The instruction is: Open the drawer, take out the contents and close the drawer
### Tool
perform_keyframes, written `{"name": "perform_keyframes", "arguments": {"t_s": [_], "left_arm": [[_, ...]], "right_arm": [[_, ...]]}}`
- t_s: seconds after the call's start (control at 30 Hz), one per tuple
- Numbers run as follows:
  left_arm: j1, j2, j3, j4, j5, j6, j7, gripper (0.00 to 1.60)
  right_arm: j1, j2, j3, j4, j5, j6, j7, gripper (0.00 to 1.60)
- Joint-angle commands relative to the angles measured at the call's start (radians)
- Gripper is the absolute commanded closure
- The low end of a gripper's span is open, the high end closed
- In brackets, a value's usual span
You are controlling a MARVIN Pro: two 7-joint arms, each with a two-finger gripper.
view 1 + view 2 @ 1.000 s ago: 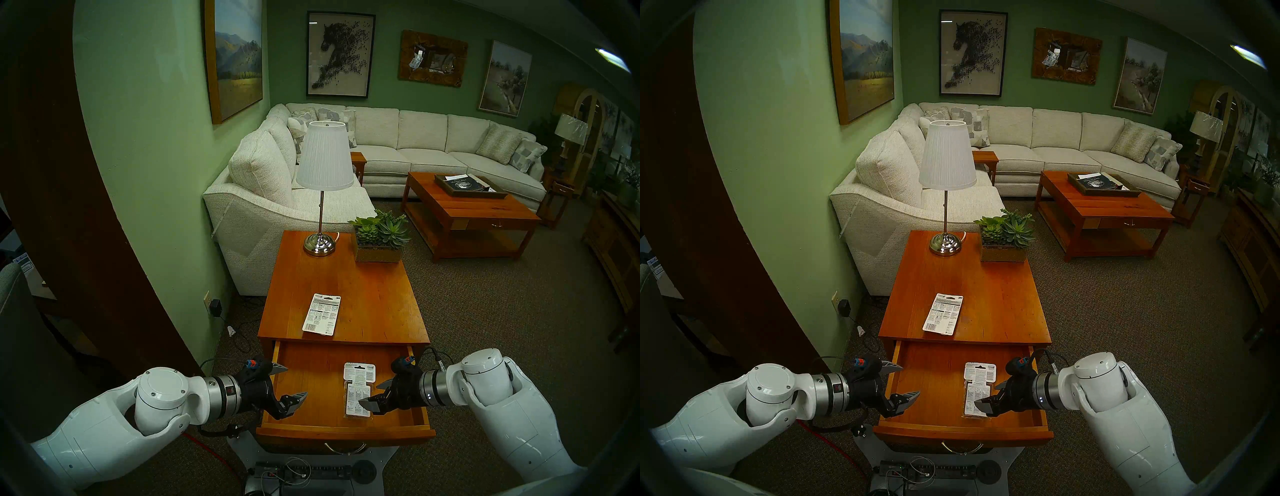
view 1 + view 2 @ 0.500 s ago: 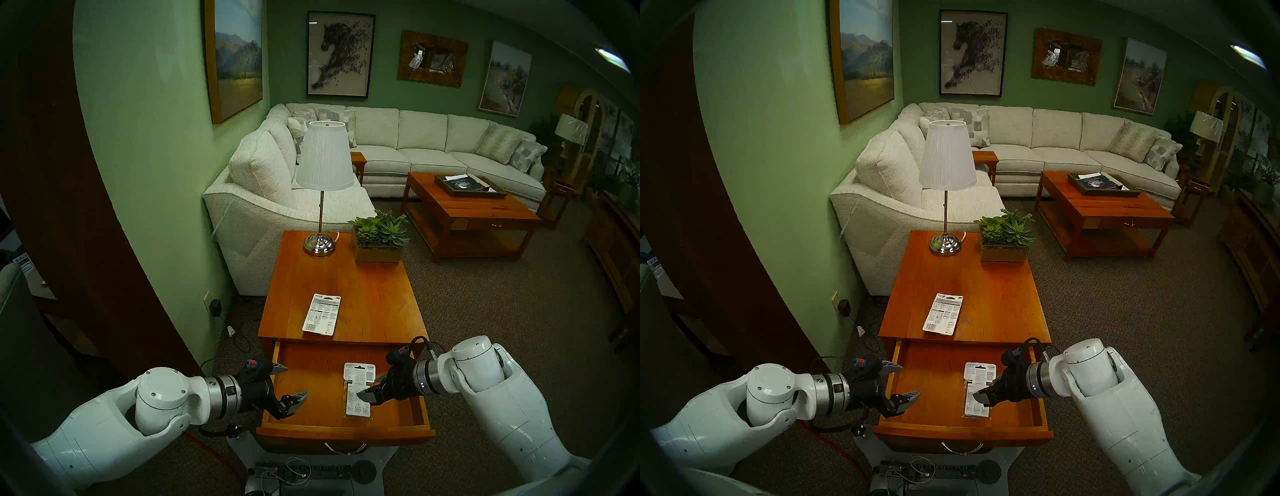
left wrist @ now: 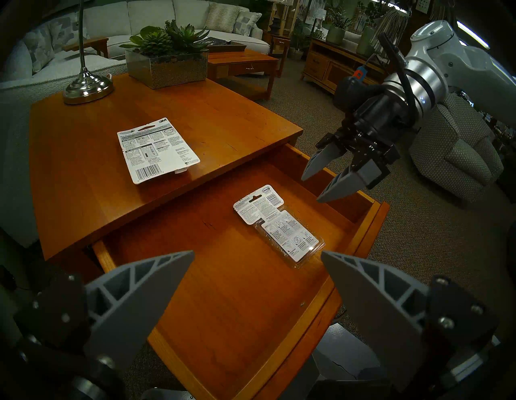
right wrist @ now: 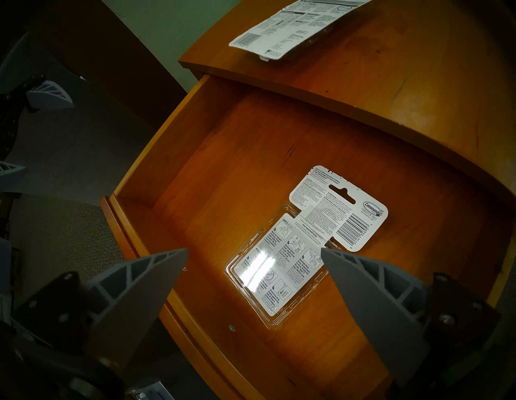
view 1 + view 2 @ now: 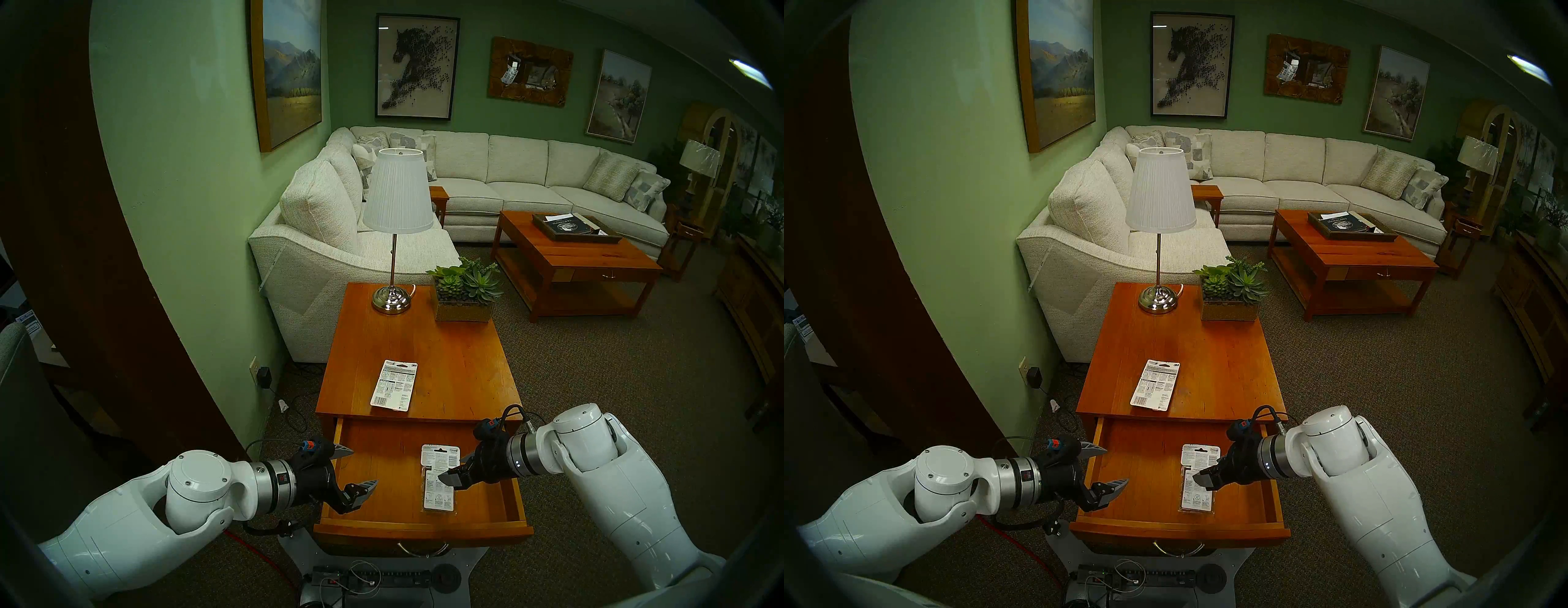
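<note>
Drawer pulled out wide, lower centre of the head view, lighter wood inside, curved silver handle on its front at bottom edge. Clear blister pack lies flat on the drawer floor, right half, printed white backing up, hang-tab end toward the back of the drawer; in the right wrist view it sits centre frame with glare on the plastic. White 3M card is out of the drawer, flat on the worktop near its front left, one end close to the worktop's front edge; upper centre of right wrist view too. Right gripper comes in from right of frame, angled down over the blister pack, jaws apart, nothing between them; the left wrist view shows its fingertips above the drawer's right side, clear of the pack, no contact seen. Left gripper hangs at the drawer's left side, lower left of head view, jaws wide apart, empty, one finger over the drawer's left wall and the other over the drawer floor. Far end of worktop: lamp with white shade and chrome base at left, succulent planter at right. Behind: cream sectional sofa, coffee table at right of frame, green wall with framed pictures, carpet floor.
</note>
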Motion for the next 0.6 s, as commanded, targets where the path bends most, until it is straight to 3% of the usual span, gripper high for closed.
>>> {"name": "perform_keyframes", "arguments": {"t_s": [0.0, 0.27, 0.57], "left_arm": [[-0.011, -0.001, -0.012, -0.026, -0.003, -0.012, -0.002, 0.0], [-0.011, -0.001, -0.013, -0.026, -0.003, -0.012, -0.002, 0.0], [-0.01, -0.001, -0.014, -0.026, -0.003, -0.013, -0.003, 0.0]], "right_arm": [[0.106, -0.061, -0.039, 0.026, -0.018, 0.052, -0.031, 0.0], [0.152, -0.108, -0.05, 0.082, -0.04, 0.119, -0.088, 0.0], [0.142, -0.108, -0.012, 0.093, -0.045, 0.119, -0.121, 0.0]]}}
